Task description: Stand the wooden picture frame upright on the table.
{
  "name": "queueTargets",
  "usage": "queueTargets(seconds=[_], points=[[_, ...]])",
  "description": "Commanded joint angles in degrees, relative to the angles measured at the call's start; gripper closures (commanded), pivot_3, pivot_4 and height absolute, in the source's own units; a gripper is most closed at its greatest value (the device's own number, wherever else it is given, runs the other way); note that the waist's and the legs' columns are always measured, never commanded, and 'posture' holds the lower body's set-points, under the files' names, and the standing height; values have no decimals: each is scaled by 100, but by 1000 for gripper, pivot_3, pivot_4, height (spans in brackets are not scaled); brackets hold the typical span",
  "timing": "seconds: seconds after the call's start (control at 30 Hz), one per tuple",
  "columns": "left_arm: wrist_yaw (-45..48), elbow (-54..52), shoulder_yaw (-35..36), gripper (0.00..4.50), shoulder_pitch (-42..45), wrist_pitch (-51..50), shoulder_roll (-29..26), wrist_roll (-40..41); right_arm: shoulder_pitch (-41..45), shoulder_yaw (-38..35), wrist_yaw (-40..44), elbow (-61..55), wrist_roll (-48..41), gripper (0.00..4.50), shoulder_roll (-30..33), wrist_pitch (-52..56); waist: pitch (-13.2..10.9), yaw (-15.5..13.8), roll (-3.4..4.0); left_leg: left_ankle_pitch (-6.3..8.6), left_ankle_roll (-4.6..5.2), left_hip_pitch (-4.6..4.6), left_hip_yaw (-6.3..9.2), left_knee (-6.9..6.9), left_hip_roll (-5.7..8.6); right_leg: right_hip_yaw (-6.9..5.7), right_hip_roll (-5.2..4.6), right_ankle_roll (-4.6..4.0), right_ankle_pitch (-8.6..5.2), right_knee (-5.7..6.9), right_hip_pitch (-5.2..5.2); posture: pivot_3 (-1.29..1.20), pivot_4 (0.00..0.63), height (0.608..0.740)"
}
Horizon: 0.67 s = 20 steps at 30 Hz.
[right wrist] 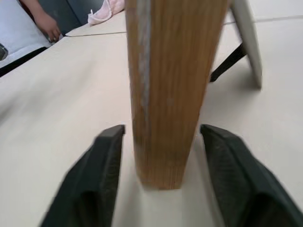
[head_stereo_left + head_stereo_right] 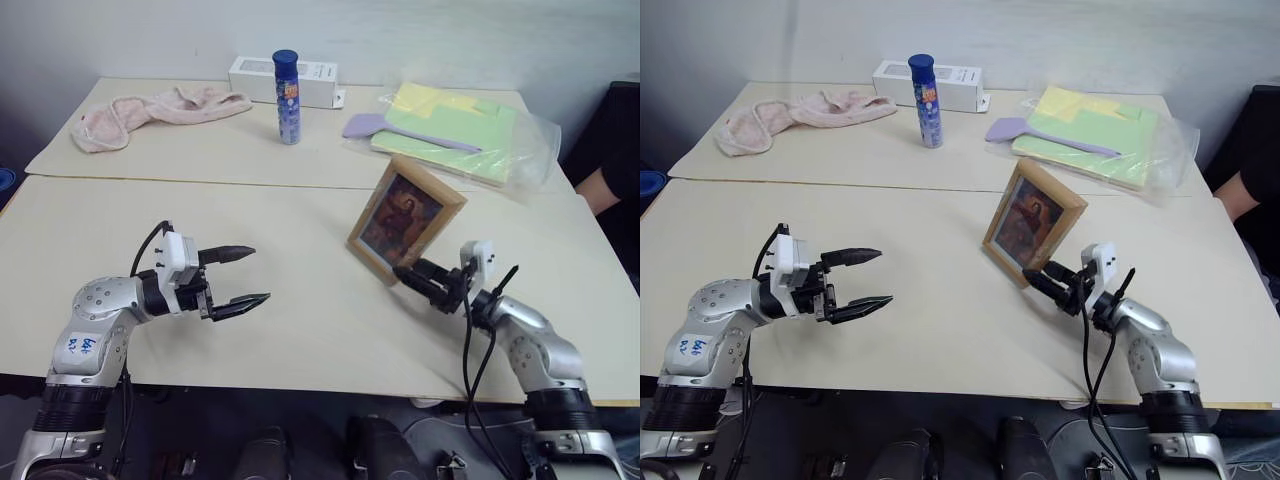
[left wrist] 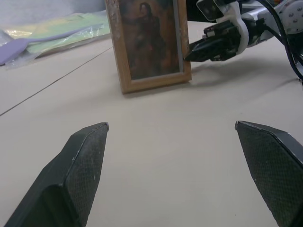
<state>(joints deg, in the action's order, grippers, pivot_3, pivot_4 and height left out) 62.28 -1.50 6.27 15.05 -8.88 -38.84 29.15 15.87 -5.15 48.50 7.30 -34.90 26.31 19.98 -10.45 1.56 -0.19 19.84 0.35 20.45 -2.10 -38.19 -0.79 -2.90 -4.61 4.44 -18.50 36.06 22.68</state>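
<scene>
Here we find the wooden picture frame upright on the table, its edge between our right gripper's parted, non-touching fingers; our left gripper, well apart, gapes wide.

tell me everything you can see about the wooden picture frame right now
The wooden picture frame is a small rectangle with a light wood border around a brownish portrait. It stands upright on the table, its bottom edge on the beige surface, leaning slightly back on a fold-out stand whose leg rests on the table behind it. The right gripper is at its lower side edge, one black finger on each side of the wood, with small gaps visible, so it looks released rather than clamped. Nothing else touches it.
</scene>
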Motion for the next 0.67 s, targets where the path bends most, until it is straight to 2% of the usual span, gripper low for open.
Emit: queueTargets(seconds=[0.03,0.1,0.27,0.4,0.53,0.67], points=[[65,4,137,0,-45,130,-32,-25,27,-237,225,-230,-62,604,127,-67,0,-2,0,-1,-1,0,0,2,0,-2,2,0,0,0,0,0,150,740],[114,106,154,0,-46,181,-59,-64,-7,-221,418,-277,-39,29,196,-89,0,-2,0,-1,0,5,0,3,0,-5,3,0,0,2,0,0,150,740],[185,265,193,0,-90,280,-85,-119,-119,-301,632,-381,47,29,279,-226,0,-2,0,-1,2,6,0,2,0,-6,4,2,1,0,-2,0,150,740],[259,161,303,0,-371,368,-228,-190,-489,-593,1022,-745,-99,29,606,-297,0,-5,0,-2,2,5,0,2,0,-5,4,2,1,-5,-2,0,150,740],[334,346,647,0,-909,1008,-611,-582,-1184,-881,1907,-870,556,29,1168,-1948,-1,-11,0,-1,3,4,0,10,0,-5,4,2,1,-13,-2,0,150,740],[259,619,853,0,-1156,1353,-777,-768,-1693,-1077,2483,-560,1071,29,1428,-3728,-1,-12,0,1,7,-7,-2,10,0,-5,4,2,1,-18,-12,0,150,740]])
